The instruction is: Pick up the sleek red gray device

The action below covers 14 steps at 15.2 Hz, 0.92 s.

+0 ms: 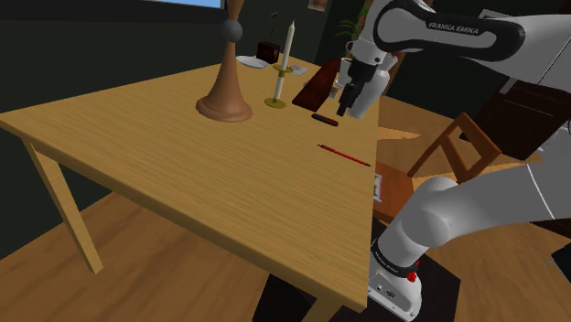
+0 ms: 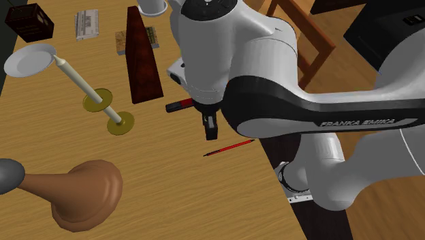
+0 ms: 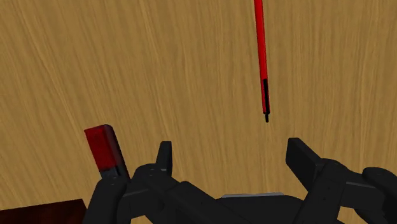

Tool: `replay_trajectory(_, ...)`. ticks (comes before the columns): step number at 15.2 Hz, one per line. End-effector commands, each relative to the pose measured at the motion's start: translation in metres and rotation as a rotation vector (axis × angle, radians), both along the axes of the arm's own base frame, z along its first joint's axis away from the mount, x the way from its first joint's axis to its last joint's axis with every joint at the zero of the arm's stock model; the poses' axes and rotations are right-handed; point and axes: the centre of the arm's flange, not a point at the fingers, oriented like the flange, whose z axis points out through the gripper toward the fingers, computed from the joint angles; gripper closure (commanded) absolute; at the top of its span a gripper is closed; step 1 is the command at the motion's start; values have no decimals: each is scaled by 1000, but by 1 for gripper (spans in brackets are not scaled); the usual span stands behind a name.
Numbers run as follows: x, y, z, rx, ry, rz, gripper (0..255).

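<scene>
One table: light wood with a visible grain and a rectangular top on slim legs. It carries everything below but the chair.

One wooden chair stands at the table edge nearest the arm's stand, with an open frame back.

One brown bell-shaped piece: smooth, with a wide round foot, a narrow neck and a dark ball on top. It stands well apart from your work spot.

One dark red-brown block: long, tapered and matte, lying flat. Its near end is just beside the device.

One candlestick: a pale tapered candle in a brass-coloured holder with a round foot and a drip disc. It stands between the block and the bell-shaped piece.

One white plate, round and shallow, and one dark slatted crate, both at the far end of the table.

One device: a small flat bar, glossy red with a darker band. It lies on bare wood between the block and the pen. In the wrist view you see it outside one finger, not in the gap.

One pen: a thin red rod with a black tip, lying flat near the table edge.

The hand hangs over the table between device and pen. Its fingers stand apart, with only wood between them. Nothing blocks the device except the block close by.
</scene>
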Motion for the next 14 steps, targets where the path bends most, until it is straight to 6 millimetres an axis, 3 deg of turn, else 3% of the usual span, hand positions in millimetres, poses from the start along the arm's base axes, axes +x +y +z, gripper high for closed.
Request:
replay_trajectory(1,14,-18,-12,-9,1,27,0)
replay_trajectory(12,103,-110,-71,-54,12,165,0)
replay_trajectory(14,110,-117,-81,-57,13,176,0)
